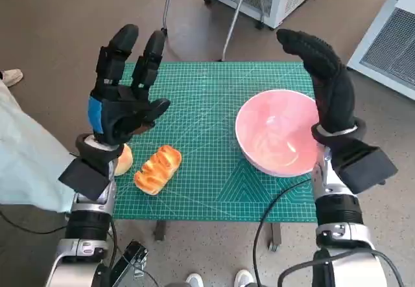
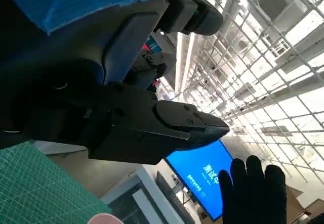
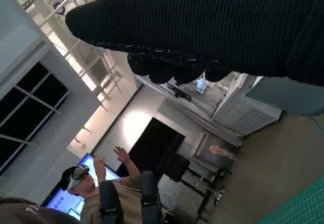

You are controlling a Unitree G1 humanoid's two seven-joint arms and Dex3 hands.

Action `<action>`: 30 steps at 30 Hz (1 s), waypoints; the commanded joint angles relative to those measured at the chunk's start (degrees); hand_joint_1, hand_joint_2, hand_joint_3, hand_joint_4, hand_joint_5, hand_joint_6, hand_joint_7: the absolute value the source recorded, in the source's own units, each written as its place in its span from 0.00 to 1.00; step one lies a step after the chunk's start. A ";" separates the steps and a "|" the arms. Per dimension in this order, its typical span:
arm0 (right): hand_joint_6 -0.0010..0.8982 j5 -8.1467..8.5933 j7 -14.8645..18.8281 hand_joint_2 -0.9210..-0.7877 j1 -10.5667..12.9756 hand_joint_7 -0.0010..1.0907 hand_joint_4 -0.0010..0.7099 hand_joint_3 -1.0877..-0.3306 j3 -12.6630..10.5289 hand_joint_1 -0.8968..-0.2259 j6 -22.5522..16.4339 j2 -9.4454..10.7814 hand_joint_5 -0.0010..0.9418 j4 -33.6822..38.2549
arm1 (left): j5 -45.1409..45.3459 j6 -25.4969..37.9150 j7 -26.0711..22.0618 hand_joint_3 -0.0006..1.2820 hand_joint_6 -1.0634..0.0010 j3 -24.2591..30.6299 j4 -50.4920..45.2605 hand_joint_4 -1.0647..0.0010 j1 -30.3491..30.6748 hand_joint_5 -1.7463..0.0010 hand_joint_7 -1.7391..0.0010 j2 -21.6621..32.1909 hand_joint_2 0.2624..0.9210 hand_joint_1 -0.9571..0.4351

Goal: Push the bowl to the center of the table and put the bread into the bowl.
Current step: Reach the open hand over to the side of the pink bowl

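We note the left hand (image 1: 123, 102) raised above the green cutting mat (image 1: 207, 105), fingers spread apart, grasping nothing. The bread (image 1: 157, 168) lies on the mat just below and slightly to the right of that hand, close to the near edge; a second roll (image 1: 124, 159) sits partly hidden under its wrist. The right hand (image 1: 327, 86) is also raised, fingers extended and empty, just beside the far-right rim of the pink bowl (image 1: 279, 133). In the right wrist view we see a person (image 3: 101, 183) wearing a headset with hands lifted.
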 commanded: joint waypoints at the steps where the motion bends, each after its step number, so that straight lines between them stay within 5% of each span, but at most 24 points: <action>1: 0.00 0.10 0.15 0.00 0.93 0.60 0.39 0.42 0.07 0.45 0.19 0.09 0.00 0.55 | 0.21 -0.26 0.26 0.12 1.00 0.07 0.72 0.82 -0.77 1.00 0.66 0.43 0.96 0.65; 9: 0.00 -0.59 -1.18 0.00 2.13 0.60 0.39 0.42 -1.23 0.43 -0.37 -2.73 0.00 0.50 | 0.54 0.27 0.48 0.12 1.00 0.03 -0.23 0.82 -0.24 1.00 0.66 0.48 0.96 0.65; 18: 0.00 0.03 -5.60 0.00 3.96 0.59 0.38 0.43 -6.31 0.46 -1.91 -8.66 0.00 7.97 | 1.01 0.63 0.93 0.11 1.00 0.08 -0.05 0.82 0.08 1.00 0.66 0.75 0.97 0.65; 30: 0.02 1.47 -9.46 0.00 5.64 0.58 0.38 0.42 -10.91 0.46 2.88 -10.59 0.00 16.87 | 2.83 0.43 2.45 0.10 1.00 -0.48 2.17 0.80 -0.37 0.99 0.66 0.87 0.98 0.62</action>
